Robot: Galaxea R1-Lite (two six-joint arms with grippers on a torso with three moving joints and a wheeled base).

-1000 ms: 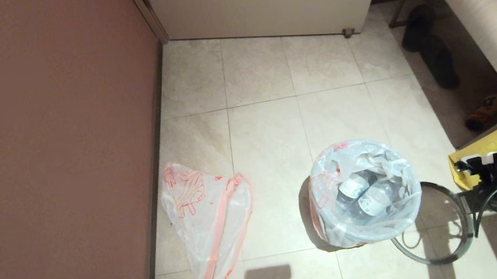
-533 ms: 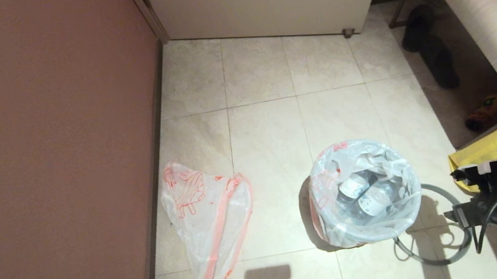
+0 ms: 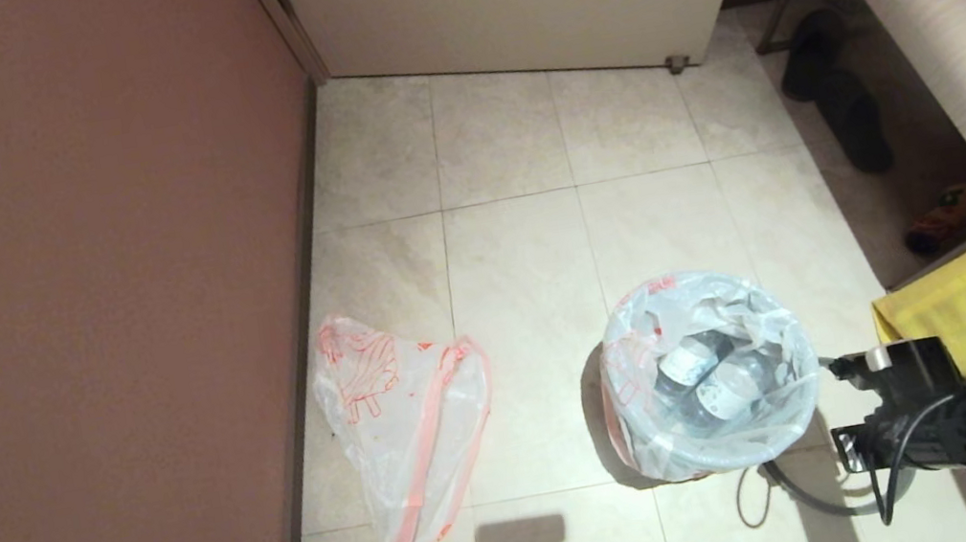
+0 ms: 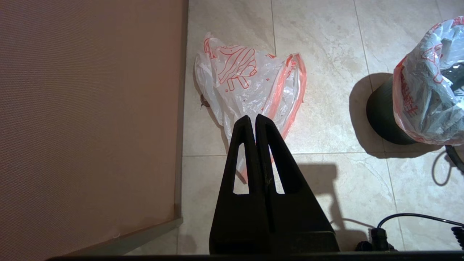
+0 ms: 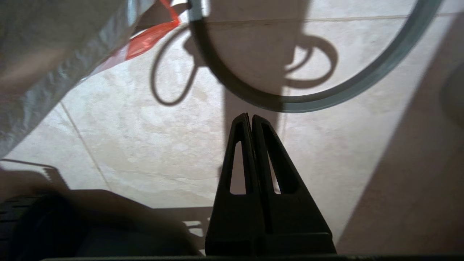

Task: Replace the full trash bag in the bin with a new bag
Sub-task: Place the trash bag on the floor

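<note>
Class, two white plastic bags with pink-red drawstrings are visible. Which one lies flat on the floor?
The new bag, limp beside the wall; the full trash bag sits bulging in the bin, bottles showing.

You have two plastic bags: one full trash bag (image 3: 712, 370) in one bin (image 4: 380, 119), one new bag (image 3: 405, 424); one grey hoop (image 5: 308, 98); two bottles (image 3: 703, 377).

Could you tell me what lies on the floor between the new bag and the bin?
Nothing: in the head view, only bare floor tile separates the new bag from the bin. The left wrist view shows the same gap.
</note>
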